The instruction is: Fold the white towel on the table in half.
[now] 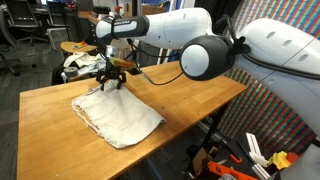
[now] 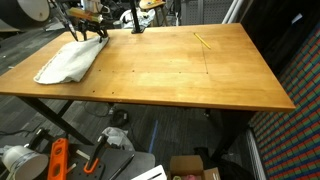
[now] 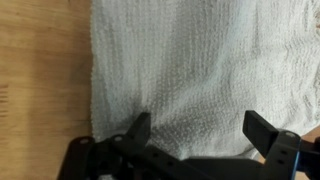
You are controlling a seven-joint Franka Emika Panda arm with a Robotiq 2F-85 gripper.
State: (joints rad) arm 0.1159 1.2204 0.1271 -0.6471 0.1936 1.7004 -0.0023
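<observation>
The white towel (image 1: 118, 115) lay spread and slightly wrinkled at one end of the table (image 1: 195, 98), its long side running at a slant to the table's edge. In an exterior view it (image 2: 66, 62) sat in the far corner, close to two edges but not hanging over either. In the wrist view its woven cloth (image 3: 200, 55) filled most of the picture, with a strip of bare wood (image 3: 40, 70) beside one hem.

The gripper (image 1: 109, 86) stood over the towel's end farthest from the robot's base, pointing down. Its jaws were spread wide with nothing between them (the wrist view showed both dark fingers (image 3: 138, 128) well apart above the cloth). Whether the fingertips touched the towel could not be told.

The rest of the tabletop (image 2: 180, 75) was bare wood apart from a thin yellow stick (image 2: 203, 41) near the far edge. Behind the table stood a round wooden stool (image 1: 72, 47), with a bundle of white and dark fabric (image 1: 78, 68) below it.
</observation>
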